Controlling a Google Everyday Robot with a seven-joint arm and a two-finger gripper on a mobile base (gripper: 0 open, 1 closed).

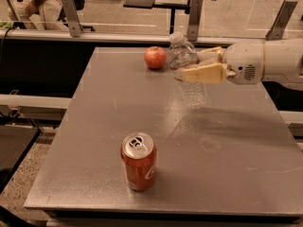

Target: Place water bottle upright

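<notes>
The water bottle is clear ribbed plastic with a pale cap at its top, near the table's far middle. It stands close to upright, leaning slightly, and I cannot tell whether its base touches the table. My gripper reaches in from the right, with its tan fingers shut around the bottle's upper body. No label band shows.
A red apple lies just left of the bottle at the far edge. A red soda can stands upright near the front of the grey table. A glass partition and rail run behind the table.
</notes>
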